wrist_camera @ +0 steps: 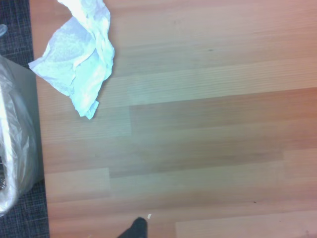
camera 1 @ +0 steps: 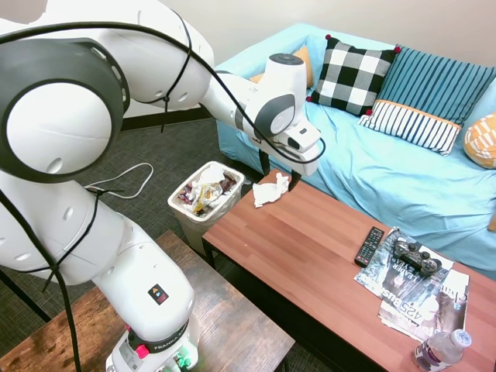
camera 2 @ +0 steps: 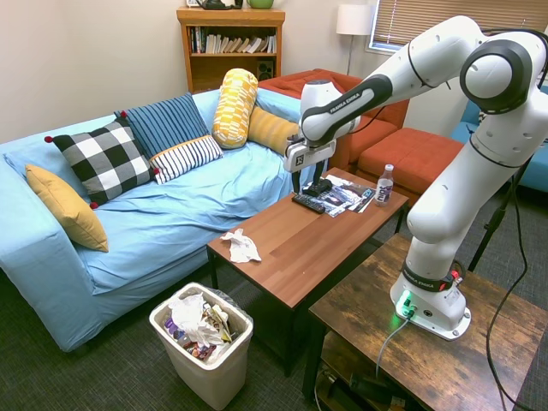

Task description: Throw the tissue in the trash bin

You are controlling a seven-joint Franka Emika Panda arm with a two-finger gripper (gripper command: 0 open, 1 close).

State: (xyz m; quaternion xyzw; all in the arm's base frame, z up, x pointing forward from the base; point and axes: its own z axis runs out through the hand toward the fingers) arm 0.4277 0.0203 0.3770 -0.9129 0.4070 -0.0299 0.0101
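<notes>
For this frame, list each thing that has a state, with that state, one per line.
tissue: crumpled, lying on the coffee table near its bin-side end, not held.
trash bin: on the floor off the table's end, lined, holding wrappers and paper.
gripper: raised above the table, holding nothing; open.
water bottle: upright, capped.

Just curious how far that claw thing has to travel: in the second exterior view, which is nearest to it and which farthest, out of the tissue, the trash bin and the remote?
From the end effector:
1. Tissue, near table end.
2. Trash bin, on floor.
3. Remote, toward the table's other end.
</notes>
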